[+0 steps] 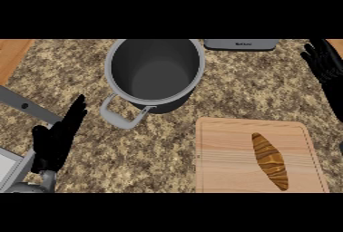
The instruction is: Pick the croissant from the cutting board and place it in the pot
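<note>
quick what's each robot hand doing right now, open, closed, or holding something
Left robot hand: open, fingers straight, holding nothing.
Right robot hand: open, holding nothing, resting at the right edge.

The left hand (59,138) shows at about 8 o'clock in the head view. It comes in from the lower edge on a short piece of grey wrist. Its black fingers are straight and close together, and they point up and a little right, toward 1 o'clock. The thumb stands apart on the left side. The hand holds nothing.

The right hand (326,61) shows at about 2 o'clock, at the right edge. Its fingers are relaxed and spread, pointing up toward 11 o'clock. Below it a dark forearm runs down along the edge. This hand also holds nothing.
</note>
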You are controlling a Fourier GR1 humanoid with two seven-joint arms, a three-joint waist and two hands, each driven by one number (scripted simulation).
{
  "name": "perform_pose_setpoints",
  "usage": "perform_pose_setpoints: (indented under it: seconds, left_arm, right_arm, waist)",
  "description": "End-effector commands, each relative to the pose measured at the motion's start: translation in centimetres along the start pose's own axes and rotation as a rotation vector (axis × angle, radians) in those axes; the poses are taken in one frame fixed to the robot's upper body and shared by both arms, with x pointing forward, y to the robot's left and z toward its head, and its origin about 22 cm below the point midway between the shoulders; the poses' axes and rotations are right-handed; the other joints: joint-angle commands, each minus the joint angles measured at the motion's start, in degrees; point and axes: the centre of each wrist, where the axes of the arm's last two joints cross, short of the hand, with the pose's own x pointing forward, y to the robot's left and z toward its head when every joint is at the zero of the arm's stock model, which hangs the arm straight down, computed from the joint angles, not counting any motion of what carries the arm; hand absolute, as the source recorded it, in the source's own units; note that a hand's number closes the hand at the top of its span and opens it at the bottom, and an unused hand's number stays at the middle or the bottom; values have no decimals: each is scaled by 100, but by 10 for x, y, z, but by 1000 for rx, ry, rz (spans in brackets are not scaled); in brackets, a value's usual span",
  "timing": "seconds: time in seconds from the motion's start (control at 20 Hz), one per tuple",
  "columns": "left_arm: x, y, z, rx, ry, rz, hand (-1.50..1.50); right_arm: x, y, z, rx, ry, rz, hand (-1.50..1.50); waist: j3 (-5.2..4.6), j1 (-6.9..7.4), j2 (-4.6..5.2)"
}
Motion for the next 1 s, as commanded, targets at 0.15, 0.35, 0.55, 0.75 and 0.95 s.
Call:
perform_pose_setpoints:
  seconds: [0.15, 0.35, 0.55, 0.75, 0.95]
  left_arm:
    - [1, 48, -9, 209, 40, -166, 0]
    - [-34, 65, 7, 284, 208, -144, 0]
    - [-24, 73, 1, 291, 240, -140, 0]
    - [-15, 72, -1, 267, 243, -154, 0]
    - [-9, 71, -19, 274, 232, -140, 0]
  right_arm:
    - [-23, 57, 28, 46, 60, -24, 150]
    - [-18, 4, 37, -341, 17, 390, 150]
    - [-49, 77, 84, -435, -70, 376, -150]
    - [-34, 106, 129, -426, -93, 457, -150]
    - [-13, 101, 136, -326, 57, 599, -150]
  waist:
    - [-42, -205, 13]
    - [-64, -533, -69]
    - [-39, -418, -21]
    - [-51, -354, -30]
    - [-63, -303, 5]
